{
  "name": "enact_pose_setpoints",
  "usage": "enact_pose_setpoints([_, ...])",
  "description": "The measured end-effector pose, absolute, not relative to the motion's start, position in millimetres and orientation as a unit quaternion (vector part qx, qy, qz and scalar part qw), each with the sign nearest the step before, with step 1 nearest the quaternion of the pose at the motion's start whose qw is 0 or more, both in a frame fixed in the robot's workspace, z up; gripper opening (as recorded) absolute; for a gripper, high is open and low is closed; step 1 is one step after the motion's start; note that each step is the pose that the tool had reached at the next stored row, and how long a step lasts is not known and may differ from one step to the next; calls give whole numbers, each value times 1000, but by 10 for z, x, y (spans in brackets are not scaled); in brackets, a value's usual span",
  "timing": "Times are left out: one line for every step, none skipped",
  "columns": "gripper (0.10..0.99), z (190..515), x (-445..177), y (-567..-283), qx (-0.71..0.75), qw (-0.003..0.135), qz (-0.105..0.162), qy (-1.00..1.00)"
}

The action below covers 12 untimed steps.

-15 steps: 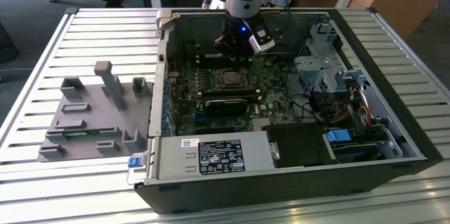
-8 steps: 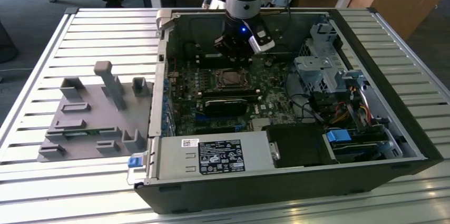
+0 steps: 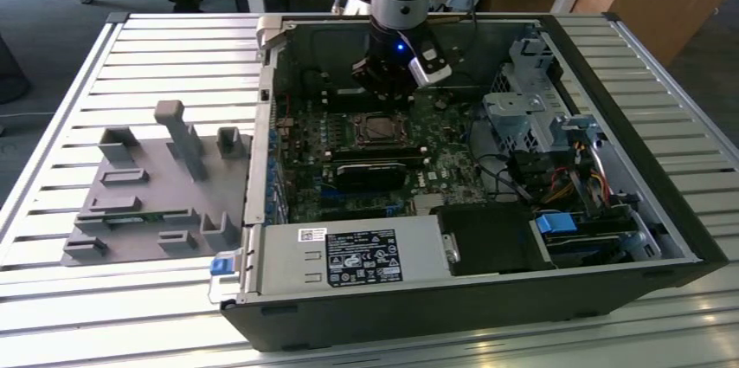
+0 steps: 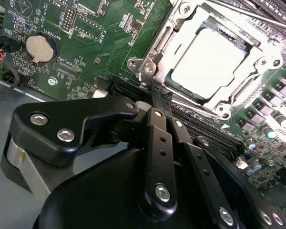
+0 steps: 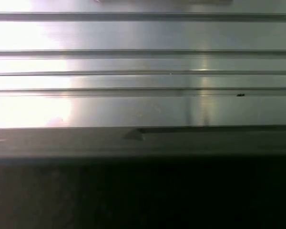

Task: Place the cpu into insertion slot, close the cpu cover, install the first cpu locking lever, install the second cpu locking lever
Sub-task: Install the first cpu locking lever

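Note:
The cpu [image 4: 207,59], a pale silvery square, lies in the insertion slot [image 4: 225,29] on the green motherboard. The cpu cover [image 4: 168,36], a silver metal frame, lies down around the chip's face. A thin metal lever rod [image 4: 257,15] runs along the socket's far side; I cannot tell whether it is latched. My gripper [image 4: 154,95] hangs just above the board, its black fingers [image 4: 158,138] drawn together at the socket's corner, with nothing seen between them. In the exterior view my gripper [image 3: 387,95] is inside the open computer case, just behind the socket and cpu [image 3: 375,130].
Long black memory slots [image 3: 372,157] lie in front of the socket. A coin battery [image 4: 39,47] sits on the board. The power supply [image 3: 358,255], drive cage [image 3: 531,117] and cables crowd the case. A grey fixture [image 3: 151,186] stands on the ribbed table [image 5: 143,62].

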<state>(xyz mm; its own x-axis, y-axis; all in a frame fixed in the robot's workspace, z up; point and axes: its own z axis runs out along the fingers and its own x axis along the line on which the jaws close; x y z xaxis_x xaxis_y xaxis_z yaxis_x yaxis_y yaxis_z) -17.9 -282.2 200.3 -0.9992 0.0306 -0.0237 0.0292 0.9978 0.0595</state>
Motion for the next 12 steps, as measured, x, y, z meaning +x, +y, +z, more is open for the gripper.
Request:
enact_pose_setpoints([106,2003,-179,-2823,15,12,29,999])
enact_pose_setpoints([106,2003,-179,-2822,15,12,28,999])
enact_pose_setpoints([106,2002,-179,-2822,15,12,26,999])
enact_pose_setpoints([106,2001,-179,-2823,15,12,24,1000])
enact_pose_setpoints([106,2000,-179,-2823,15,12,23,1000])
enact_pose_setpoints([106,1999,-179,-2823,15,12,21,1000])
enact_pose_setpoints([106,1997,-179,-2823,15,12,20,1000])
enact_pose_setpoints([106,1996,-179,-2823,15,12,19,1000])
enact_pose_setpoints([106,1993,-179,-2822,15,12,17,1000])
enact_pose_setpoints([106,1990,-179,-2822,15,12,16,1000])
enact_pose_setpoints([106,1986,-179,-2822,15,12,16,1000])
enact_pose_setpoints([106,1982,-179,-2822,15,12,16,1000])
